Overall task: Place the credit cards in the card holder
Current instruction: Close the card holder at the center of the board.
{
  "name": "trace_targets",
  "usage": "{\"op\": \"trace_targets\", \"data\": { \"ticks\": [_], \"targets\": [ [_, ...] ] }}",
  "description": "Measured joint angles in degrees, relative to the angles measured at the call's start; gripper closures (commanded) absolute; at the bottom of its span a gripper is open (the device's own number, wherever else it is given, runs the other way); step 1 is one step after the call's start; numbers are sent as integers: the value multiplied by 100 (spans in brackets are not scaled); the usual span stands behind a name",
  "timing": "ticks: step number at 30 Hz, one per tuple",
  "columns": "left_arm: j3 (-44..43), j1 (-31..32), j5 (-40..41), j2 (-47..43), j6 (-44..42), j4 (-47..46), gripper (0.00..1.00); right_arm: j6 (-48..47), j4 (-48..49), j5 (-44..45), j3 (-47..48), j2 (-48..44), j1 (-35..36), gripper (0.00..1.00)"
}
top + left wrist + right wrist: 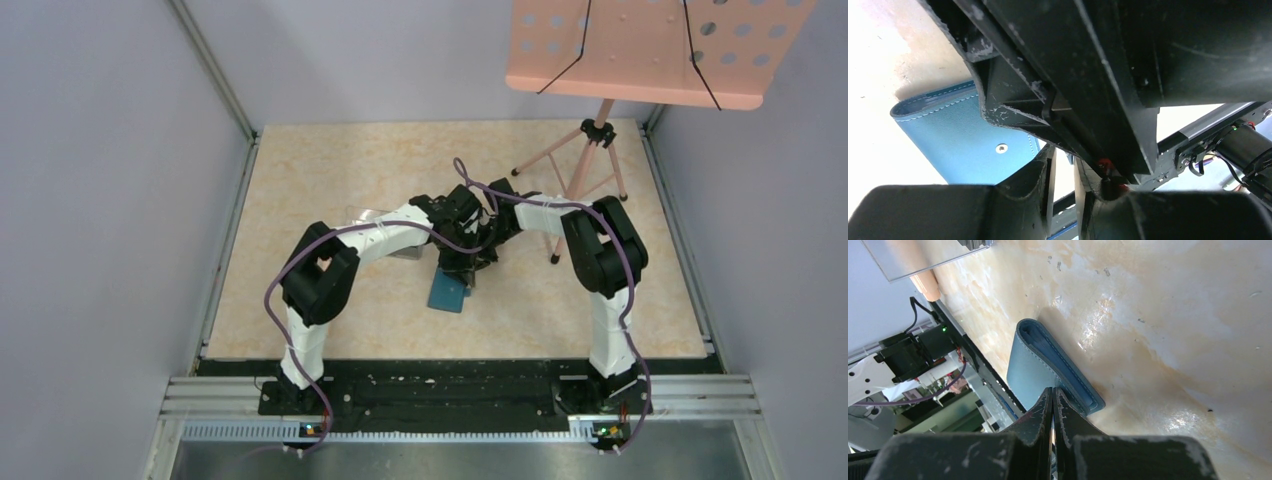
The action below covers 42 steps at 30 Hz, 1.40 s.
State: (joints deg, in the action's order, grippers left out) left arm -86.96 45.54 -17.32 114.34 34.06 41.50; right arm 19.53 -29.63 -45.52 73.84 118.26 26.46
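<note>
Roughly near-to-far: card holder point(449, 291) lengthwise.

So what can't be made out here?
- Credit cards: none visible; in the top view the meeting arms cover the spot above the card holder.
- Left gripper: left wrist view, black hardware near the lens fills the frame; held card or not, unclear.
- Card holder's inside: right wrist view shows only its edge.
- Clear box: right wrist view, cut off by the top edge.

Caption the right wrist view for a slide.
Shut right gripper by the teal card holder lying on the table.
</note>
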Motion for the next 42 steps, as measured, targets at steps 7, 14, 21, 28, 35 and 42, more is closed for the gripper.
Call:
{"op": "trace_targets", "data": {
  "ticks": [7, 14, 21, 28, 35, 42],
  "targets": [
    [-17, 15, -26, 35, -28, 24, 93, 2, 4, -2, -7, 0, 0, 100],
    [-28, 17, 184, 35, -94, 96, 95, 2, 33, -33, -28, 0, -7, 100],
    [-28, 26, 476, 31, -127, 214, 95, 2, 33, -35, -31, 0, -7, 100],
    [-26, 11, 610, 31, -129, 256, 95, 0, 33, -35, -31, 0, -7, 100],
    [63, -72, 651, 31, -125, 262, 95, -2, 31, -33, -31, 0, -7, 100],
    [289, -98, 645, -44, -92, 140, 95, -2, 26, -31, -28, 0, -7, 100]
  ]
}}
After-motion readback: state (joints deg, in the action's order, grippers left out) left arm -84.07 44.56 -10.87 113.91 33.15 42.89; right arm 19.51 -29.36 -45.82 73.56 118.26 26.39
